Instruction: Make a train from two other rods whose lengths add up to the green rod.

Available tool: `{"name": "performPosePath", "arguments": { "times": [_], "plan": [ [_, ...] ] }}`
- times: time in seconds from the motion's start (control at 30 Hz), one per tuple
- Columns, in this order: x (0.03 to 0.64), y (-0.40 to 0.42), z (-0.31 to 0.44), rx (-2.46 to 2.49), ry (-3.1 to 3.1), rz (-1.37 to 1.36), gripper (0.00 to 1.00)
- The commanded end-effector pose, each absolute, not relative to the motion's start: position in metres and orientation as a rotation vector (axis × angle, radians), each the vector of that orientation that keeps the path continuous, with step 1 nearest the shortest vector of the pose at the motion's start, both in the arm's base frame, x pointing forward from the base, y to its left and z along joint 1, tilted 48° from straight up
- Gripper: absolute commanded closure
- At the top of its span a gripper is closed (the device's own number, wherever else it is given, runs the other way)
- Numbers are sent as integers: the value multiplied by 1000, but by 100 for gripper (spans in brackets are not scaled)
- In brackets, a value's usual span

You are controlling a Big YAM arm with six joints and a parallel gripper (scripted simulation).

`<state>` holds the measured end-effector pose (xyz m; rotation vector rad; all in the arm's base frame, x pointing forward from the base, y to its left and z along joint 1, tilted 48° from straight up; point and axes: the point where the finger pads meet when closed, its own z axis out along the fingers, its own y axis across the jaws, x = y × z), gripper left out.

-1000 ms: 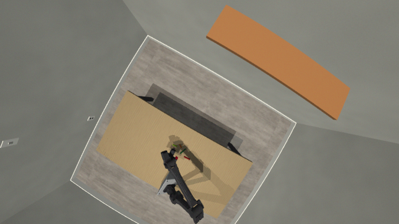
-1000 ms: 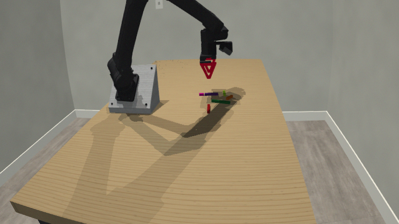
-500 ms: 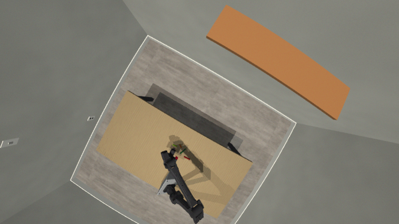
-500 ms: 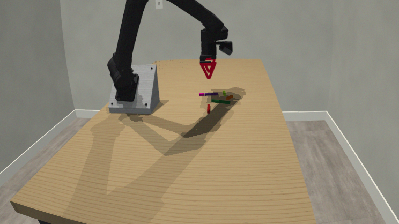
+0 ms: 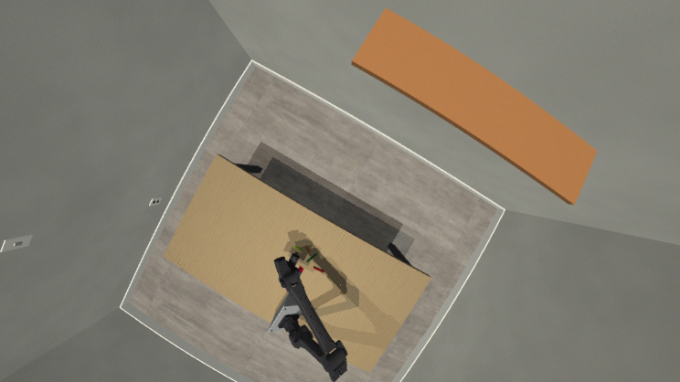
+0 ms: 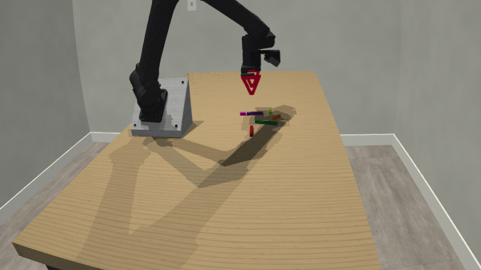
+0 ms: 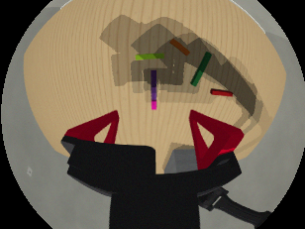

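Observation:
The purple rod [image 6: 256, 113] [image 7: 153, 85] and the magenta rod [image 6: 242, 113] [image 7: 153, 105] lie flat, end to end in what looks like one straight line; any gap between them is very small. The green rod [image 5: 311, 257] [image 6: 266, 122] [image 7: 201, 69] lies slanted to their right in the wrist view. The lime rod [image 6: 269, 112] [image 7: 150, 57] lies crosswise beyond the purple rod's far end, apart from it. The orange rod [image 6: 276, 117] [image 7: 179, 47] and the red rod [image 5: 318, 269] [image 6: 251, 130] [image 7: 221, 92] lie apart. My gripper [image 6: 251, 93] [image 7: 153, 113] is wide open and empty, above the table near the magenta rod.
The arm's grey metal base [image 6: 177, 107] stands on the wooden table [image 5: 236, 217] [image 6: 284, 196], on the near side in the wrist view. The arm's shadow falls over the lime, orange, green and part of the purple rods. The arm hides the magenta and purple rods in the top view.

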<state>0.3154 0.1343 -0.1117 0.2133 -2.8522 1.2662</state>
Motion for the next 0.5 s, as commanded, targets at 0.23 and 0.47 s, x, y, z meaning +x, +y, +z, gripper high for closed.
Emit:
{"name": "performPosePath", "arguments": {
  "times": [0.23,0.47],
  "plan": [
    [336,175,-90,202,-2942,1225,0],
    [333,202,-64,202,-2945,1219,0]
  ]
}}
